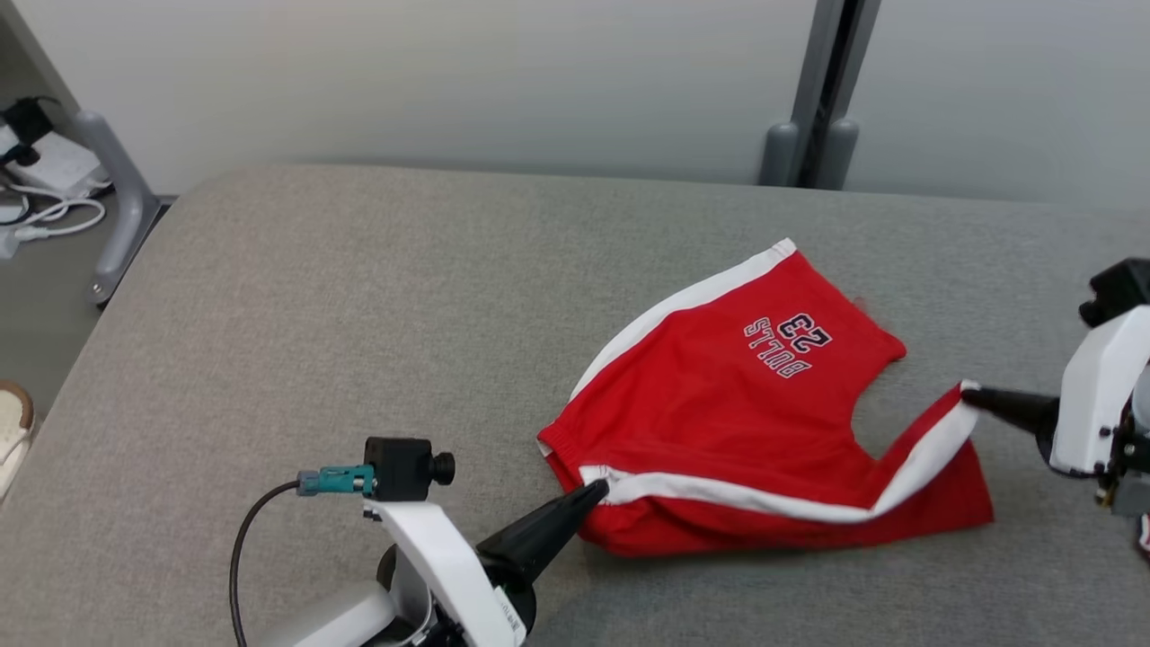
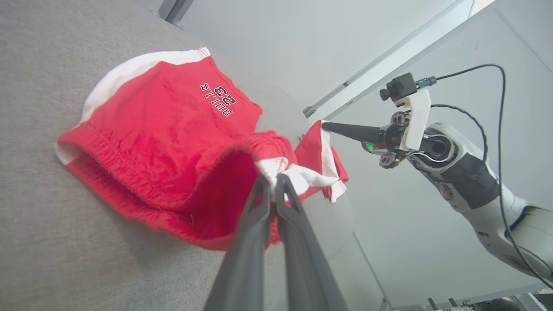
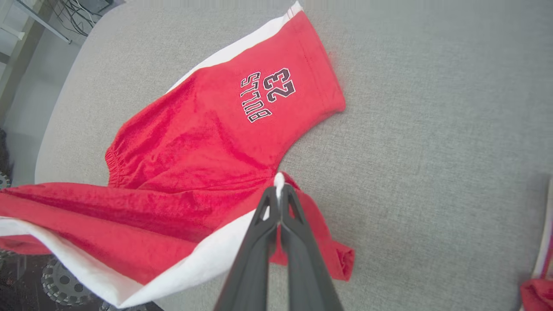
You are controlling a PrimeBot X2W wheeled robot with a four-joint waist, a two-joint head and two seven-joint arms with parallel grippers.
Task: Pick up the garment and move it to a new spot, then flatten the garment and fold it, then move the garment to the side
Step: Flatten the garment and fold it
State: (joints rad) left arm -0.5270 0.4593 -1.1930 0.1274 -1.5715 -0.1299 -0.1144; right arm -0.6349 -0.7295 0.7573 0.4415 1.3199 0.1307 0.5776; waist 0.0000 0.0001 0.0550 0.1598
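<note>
Head view: left gripper (image 1: 600, 490) and right gripper (image 1: 970, 393) clamp red garment (image 1: 746, 404) on grey table (image 1: 359, 314); probably cables (image 1: 54, 212) beside it.

Grey woven-fabric padded surface (image 1: 359, 314), rounded far-left corner, runs wide across the head view. Two items on it: part of a red-and-white garment at the right edge, and red shorts (image 1: 719, 404) with white side stripes and a "BULLS 23" print (image 1: 791, 344), right of centre, waistband to the left, far leg lying flat. Near striped edge is raised off the fabric, the rest lies on it.
</note>
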